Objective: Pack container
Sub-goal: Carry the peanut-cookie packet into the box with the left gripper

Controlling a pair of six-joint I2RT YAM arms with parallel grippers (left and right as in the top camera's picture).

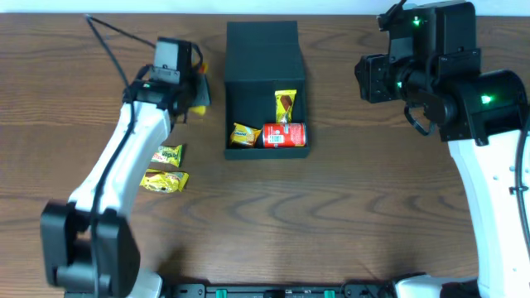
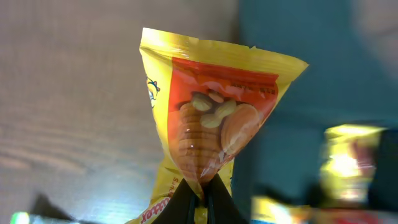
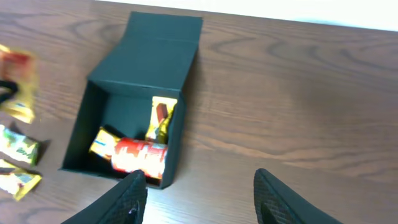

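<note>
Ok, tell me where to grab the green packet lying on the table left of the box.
Probably from straight above, pinching the green packet across its narrower span at mid-length. It lies flat on the table, so no side offers an edge to get under. Stay clear of the yellow packet close beside it.

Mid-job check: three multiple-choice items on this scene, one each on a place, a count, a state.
1. The red can lies: A in the box; B on the lid; C beside the box.
2. Packets lying on the table left of the box: A one; B two; C four.
3. The left gripper is: A open; B shut on a snack packet; C shut, empty.
Answers: 1 A, box walls surround it. 2 B, a green packet and a yellow packet. 3 B, it pinches the packet's middle.
</note>
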